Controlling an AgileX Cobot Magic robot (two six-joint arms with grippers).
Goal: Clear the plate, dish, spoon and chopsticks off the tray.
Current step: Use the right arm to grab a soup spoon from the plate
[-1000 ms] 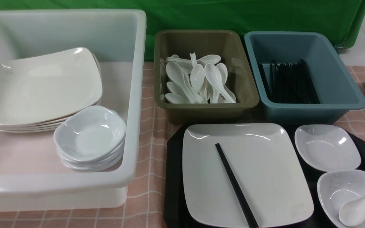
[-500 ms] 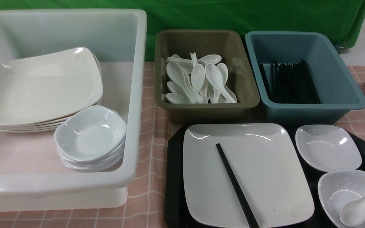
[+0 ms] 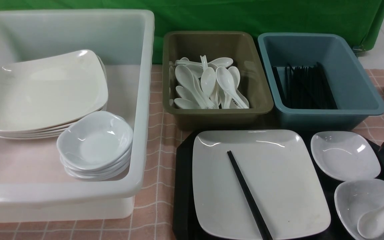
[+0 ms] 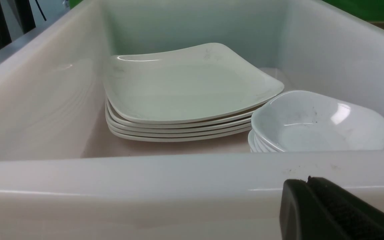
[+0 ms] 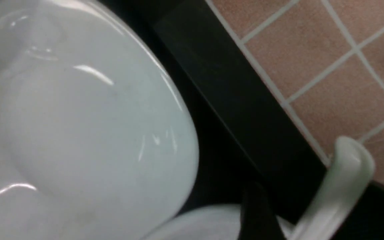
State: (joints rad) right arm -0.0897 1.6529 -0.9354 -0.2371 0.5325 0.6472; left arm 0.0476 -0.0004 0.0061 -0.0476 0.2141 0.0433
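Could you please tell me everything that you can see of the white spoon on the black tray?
The spoon is a short, glossy white soup spoon, plastic-looking, with a deep oval bowl and a thick grooved handle. Its bowl rests inside the nearer small dish at the right front corner of the tray. The handle leans up over the dish's rim, slanting rightward and away. It looks clean and unbroken.

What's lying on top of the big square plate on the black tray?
Black chopsticks lie diagonally on the plate, their near ends cut off by the frame. The tray beneath it is mostly covered.
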